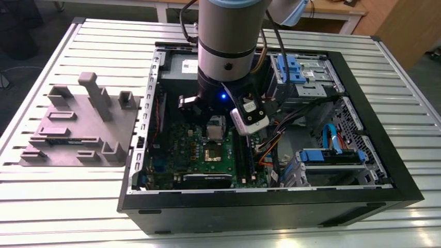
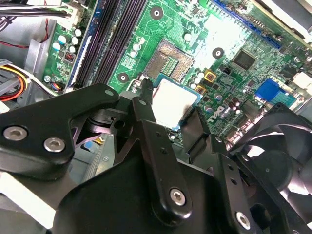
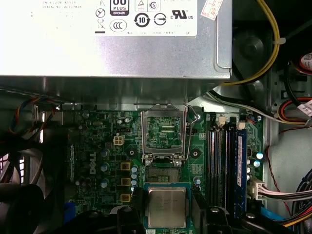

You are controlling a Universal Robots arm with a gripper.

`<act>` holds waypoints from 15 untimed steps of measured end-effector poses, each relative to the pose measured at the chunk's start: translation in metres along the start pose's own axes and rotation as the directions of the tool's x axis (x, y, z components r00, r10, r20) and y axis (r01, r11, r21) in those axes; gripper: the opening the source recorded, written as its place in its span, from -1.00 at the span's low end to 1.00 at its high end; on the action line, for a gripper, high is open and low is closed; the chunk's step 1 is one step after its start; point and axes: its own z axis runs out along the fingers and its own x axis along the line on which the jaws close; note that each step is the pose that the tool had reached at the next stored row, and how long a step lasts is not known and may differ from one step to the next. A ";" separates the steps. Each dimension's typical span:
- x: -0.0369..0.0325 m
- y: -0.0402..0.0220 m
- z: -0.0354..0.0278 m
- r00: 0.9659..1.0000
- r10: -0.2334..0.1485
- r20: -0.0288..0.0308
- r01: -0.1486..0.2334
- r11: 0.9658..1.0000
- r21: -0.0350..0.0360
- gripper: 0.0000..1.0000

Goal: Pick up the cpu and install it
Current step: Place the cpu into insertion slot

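The cpu point(image 3: 167, 207) is a small square chip with a silver-grey top. My gripper point(image 3: 167, 201) is shut on it, one black finger point(image 3: 138, 199) on each side. In the second wrist view the cpu point(image 2: 173, 101) hangs tilted a little above the green motherboard point(image 2: 234, 34), just beside the open socket point(image 2: 170, 60). In the first wrist view the socket point(image 3: 163, 171) shows its bare brownish centre, with the metal load plate point(image 3: 163, 131) swung up behind it. The exterior view has the gripper point(image 1: 217, 127) low inside the open computer case point(image 1: 272, 199), over the socket point(image 1: 212, 152).
A big grey power supply box point(image 3: 112, 48) with a white label sits beyond the socket. Memory slots point(image 3: 226, 161) run along one side and a black fan point(image 2: 280, 146) lies on the other. Cables and blue drive cages point(image 1: 303, 72) crowd the exterior view's right. A grey fixture tray point(image 1: 76, 129) lies outside the case.
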 end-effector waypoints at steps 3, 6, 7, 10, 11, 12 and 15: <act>0.0000 0.0000 0.0000 1.000 0.000 0.000 0.000 1.000 0.000 -0.05; 0.0000 0.0000 0.0001 1.000 0.000 0.000 0.000 1.000 0.000 -0.05; 0.0000 0.0000 0.0001 1.000 0.000 0.000 0.000 1.000 0.000 -0.05; -0.0001 0.0001 0.0005 1.000 0.000 0.000 0.000 1.000 0.003 -0.05; 0.0000 0.0000 0.0007 1.000 0.000 0.000 0.000 1.000 0.009 -0.05; 0.0000 0.0000 0.0009 1.000 0.000 0.000 0.000 1.000 0.014 -0.05; -0.0001 -0.0001 0.0034 1.000 0.000 0.000 0.000 1.000 0.019 -0.05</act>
